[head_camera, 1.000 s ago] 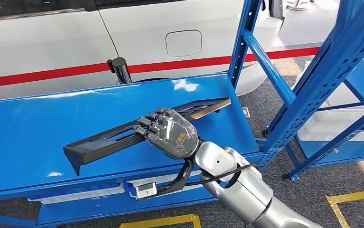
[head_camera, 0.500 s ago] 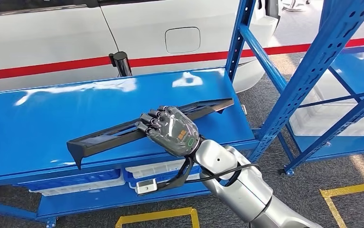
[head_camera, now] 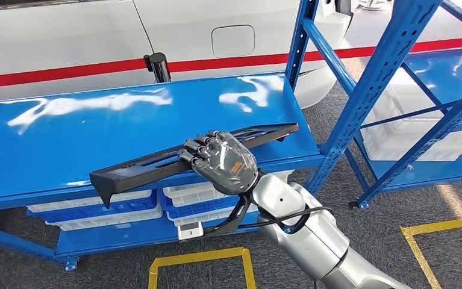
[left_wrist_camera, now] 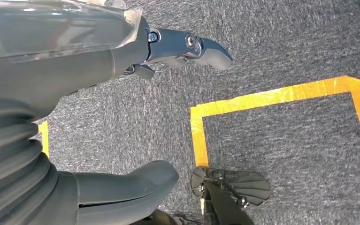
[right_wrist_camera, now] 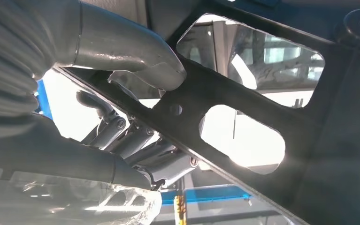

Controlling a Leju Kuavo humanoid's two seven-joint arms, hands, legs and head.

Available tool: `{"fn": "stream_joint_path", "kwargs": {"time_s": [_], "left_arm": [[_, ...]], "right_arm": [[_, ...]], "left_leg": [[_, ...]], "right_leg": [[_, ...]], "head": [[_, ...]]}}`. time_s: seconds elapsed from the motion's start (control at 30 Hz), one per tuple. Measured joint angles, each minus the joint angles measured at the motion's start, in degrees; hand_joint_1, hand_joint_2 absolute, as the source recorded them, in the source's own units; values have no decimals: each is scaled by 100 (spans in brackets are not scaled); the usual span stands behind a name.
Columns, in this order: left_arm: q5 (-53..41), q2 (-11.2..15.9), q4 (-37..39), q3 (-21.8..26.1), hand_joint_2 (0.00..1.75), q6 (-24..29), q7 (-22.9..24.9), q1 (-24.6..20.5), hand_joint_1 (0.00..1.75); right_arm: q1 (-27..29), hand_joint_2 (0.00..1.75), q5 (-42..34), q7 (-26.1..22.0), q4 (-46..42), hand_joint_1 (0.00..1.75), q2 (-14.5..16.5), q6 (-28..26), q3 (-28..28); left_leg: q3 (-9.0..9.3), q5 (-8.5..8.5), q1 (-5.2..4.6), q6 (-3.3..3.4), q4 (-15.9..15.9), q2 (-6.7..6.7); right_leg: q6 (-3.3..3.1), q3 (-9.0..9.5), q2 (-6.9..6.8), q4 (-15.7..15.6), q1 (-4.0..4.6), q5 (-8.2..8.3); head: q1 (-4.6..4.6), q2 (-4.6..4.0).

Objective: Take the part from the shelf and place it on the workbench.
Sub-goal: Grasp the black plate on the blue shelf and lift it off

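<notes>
The part (head_camera: 150, 168) is a long black slotted bar, and my right hand (head_camera: 222, 161) grips it near its middle. It hangs lifted over the front edge of the blue shelf (head_camera: 65, 138), its left end reaching past that edge. In the right wrist view the thumb (right_wrist_camera: 135, 56) presses on one face of the part (right_wrist_camera: 243, 101) while the fingers (right_wrist_camera: 135, 140) wrap the other. My left hand (left_wrist_camera: 37, 93) hangs over the grey carpet with its fingers apart and holds nothing.
A white car (head_camera: 65, 36) with a red stripe stands behind the shelf, with a black post (head_camera: 158, 65) at the shelf's back edge. White bins (head_camera: 126, 208) sit on the lower level. Blue uprights (head_camera: 385, 78) and a second rack (head_camera: 451, 78) stand to the right. Yellow tape (head_camera: 198, 259) marks the floor.
The whole view has shifted, so the camera moved: the shelf looks farther off and more of its lower level shows. The part stays in my right hand and now overhangs the front edge.
</notes>
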Motion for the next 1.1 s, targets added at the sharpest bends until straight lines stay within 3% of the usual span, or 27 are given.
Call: {"fn": "stream_joint_path", "kwargs": {"time_s": [0.03, 0.1, 0.17, 0.2, 0.23, 0.3, 0.37, 0.43, 0.5, 0.57, 0.63, 0.67, 0.73, 0.77, 0.8, 0.83, 0.87, 0.9, 0.93, 0.97, 1.0, 1.03, 1.1], "left_arm": [[2, -1, 0, 10, 175, 2, -2, 3, 0], [5, -3, 0, 26, 175, 3, -3, 9, 0], [6, -5, 0, 40, 175, 2, -4, 9, 0], [6, -5, 0, 46, 175, 1, -5, 9, 0], [6, -4, 0, 52, 175, 1, -5, 9, 0], [6, -3, 0, 57, 175, 1, -6, 9, 0], [6, 0, -1, 59, 175, 1, -9, 6, 0], [5, 3, -2, 60, 175, 1, -17, -7, 0], [5, 4, -2, 63, 175, 0, -28, -16, 0], [5, 4, -2, 69, 175, -4, -36, -17, 0], [6, 1, -3, 76, 175, -16, -42, -24, 0], [5, 1, -4, 81, 175, -24, -47, -32, 0], [2, -2, -6, 85, 175, -44, -54, -50, 0], [0, -1, -7, 86, 175, -57, -56, -55, 0], [-2, -2, -7, 87, 175, -67, -56, -57, 0], [-3, -1, -7, 90, 175, -75, -55, -57, 0], [-2, 1, -7, 94, 175, -78, -55, -58, 0], [0, 0, -7, 99, 175, -79, -54, -60, 0], [2, 0, -7, 104, 175, -80, -54, -61, 0], [4, -1, -7, 107, 175, -83, -54, -63, 0], [5, -1, -7, 108, 175, -85, -54, -65, 0], [5, 0, -7, 108, 175, -87, -54, -67, 0], [4, 2, -6, 110, 175, -91, -54, -67, 0]], "right_arm": [[-3, 175, -7, -2, 5, 175, 1, 1, -5], [-3, 175, -13, -8, 27, 175, 18, 2, -12], [7, 175, -15, -22, 59, 175, 46, 2, -13], [18, 175, -15, -28, 80, 175, 56, 2, -12], [30, 175, -15, -32, 102, 175, 62, 2, -11], [46, 175, -15, -33, 137, 175, 66, 2, -10], [49, 175, -14, -33, 156, 175, 74, 2, -11], [47, 175, -14, -33, 163, 175, 92, 2, -14], [42, 175, -14, -33, 170, 175, 114, 2, -16], [39, 175, -15, -33, 182, 175, 136, 3, -17], [40, 175, -23, -38, 207, 175, 152, 7, -17], [41, 175, -28, -42, 224, 175, 162, 10, -17], [56, 175, -37, -47, 260, 175, 178, 13, -14], [73, 175, -37, -49, 279, 175, 184, 16, -10], [93, 175, -37, -50, 300, 175, 189, 20, -5], [110, 175, -37, -50, 322, 175, 191, 23, 1], [121, 175, -37, -51, 344, 175, 195, 26, 10], [126, 175, -37, -52, 364, 175, 204, 26, 17], [122, 175, -37, -57, 381, 175, 221, 25, 22], [115, 175, -37, -67, 393, 175, 246, 22, 25], [106, 175, -39, -80, 406, 175, 274, 17, 25], [98, 175, -43, -92, 416, 175, 297, 13, 26], [93, 175, -52, -109, 444, 175, 321, 5, 26]], "left_leg": [[-29, -19, 11, -29, 25, -10], [-171, -356, 36, -93, 315, -30], [-397, -923, 51, -151, 1015, -35], [-485, -1105, 54, -172, 1381, -35], [-506, -1158, 56, -180, 1621, -35], [-372, -1017, 57, -171, 1672, -34], [68, -767, 55, -132, 1125, -38], [627, -729, 38, -74, 333, -56], [854, -804, 0, -11, -54, -70], [828, -770, -29, 44, -76, -68], [760, -647, -11, 129, -123, -35], [693, -561, -1, 176, -150, -20], [512, -395, 6, 225, -169, -8], [415, -321, 2, 227, -162, -3], [313, -247, -2, 227, -153, 2], [213, -178, -5, 221, -140, 7], [113, -111, -7, 211, -123, 10], [18, -47, -7, 196, -102, 11], [-60, 8, -11, 176, -75, 9], [-124, 64, -19, 150, -49, 9], [-161, 122, -22, 116, -39, 10], [-181, 175, -23, 82, -40, 11], [-200, 260, -3, 3, -69, 7]], "right_leg": [[-47, -34, -8, -3, -22, 37], [-161, -135, -26, -7, -68, 151], [-215, -279, -33, 0, -62, 277], [-214, -355, -33, 5, -55, 335], [-208, -430, -34, 11, -48, 389], [-189, -550, -35, 25, -40, 473], [-164, -642, -32, 44, -38, 544], [-112, -709, -27, 59, -21, 619], [-39, -735, -32, 52, -12, 700], [20, -743, -38, 31, -22, 769], [40, -819, -26, 104, -9, 696], [23, -900, -20, 255, 1, 538], [-44, -1117, -14, 890, 9, 21], [-51, -1201, -15, 1278, 6, -197], [-24, -1230, -15, 1590, 2, -300], [26, -1184, -15, 1748, 0, -287], [84, -1026, -16, 1681, -2, -179], [126, -768, -16, 1414, -4, -54], [130, -444, -16, 994, -3, -8], [104, -119, -15, 523, 9, -30], [59, 86, -12, 174, 24, -88], [12, 194, -10, -41, 42, -152], [-73, 158, -12, -115, 35, -107]], "head": [[-1, 0], [-16, 0], [-34, 0], [-36, 0], [-36, 0], [-35, 0], [-36, 0], [-34, 0], [-36, 0], [-46, 0], [-47, 0], [-33, 0], [-9, 0], [5, 0], [8, 0], [11, 0], [13, 0], [14, 0], [13, 0], [12, 0], [3, 0], [-6, 0], [-23, 0]]}}
